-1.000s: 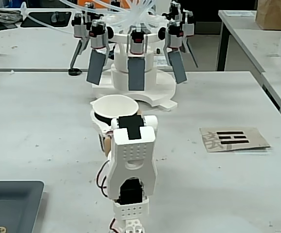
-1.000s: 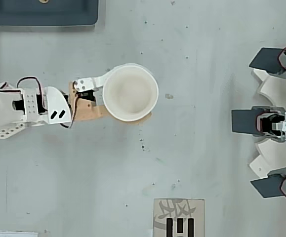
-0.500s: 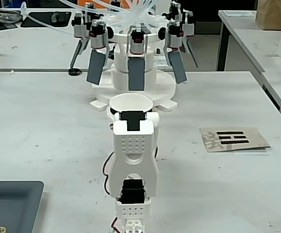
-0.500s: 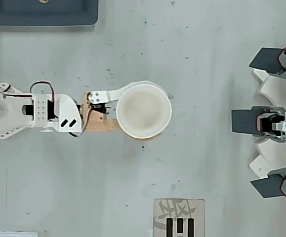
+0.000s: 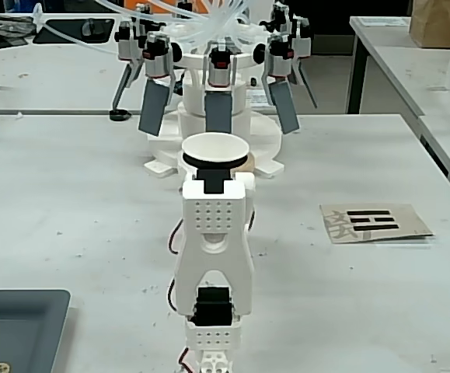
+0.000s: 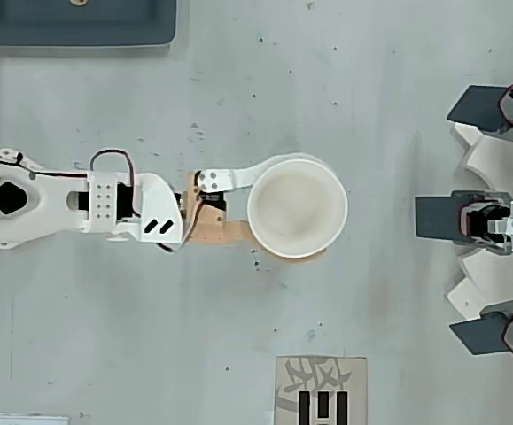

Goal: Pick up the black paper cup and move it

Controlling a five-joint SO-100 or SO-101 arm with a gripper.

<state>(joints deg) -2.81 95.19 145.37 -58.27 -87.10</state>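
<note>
The black paper cup (image 6: 297, 208), upright with its white inside facing up, stands at mid-desk and is clasped at its sides by the pincer (image 6: 278, 212): a white finger (image 6: 238, 177) curves round one side and a tan finger (image 6: 229, 234) lies along the other in the overhead view. In the fixed view the cup (image 5: 214, 150) shows just above the white arm (image 5: 214, 256). Beyond it stands a white rig with dark grey paddles (image 5: 217, 109). A card with black bars (image 5: 374, 222) and a dark tray (image 5: 15, 326) lie on the grey desk (image 5: 77, 202), each well apart from the cup.
</note>
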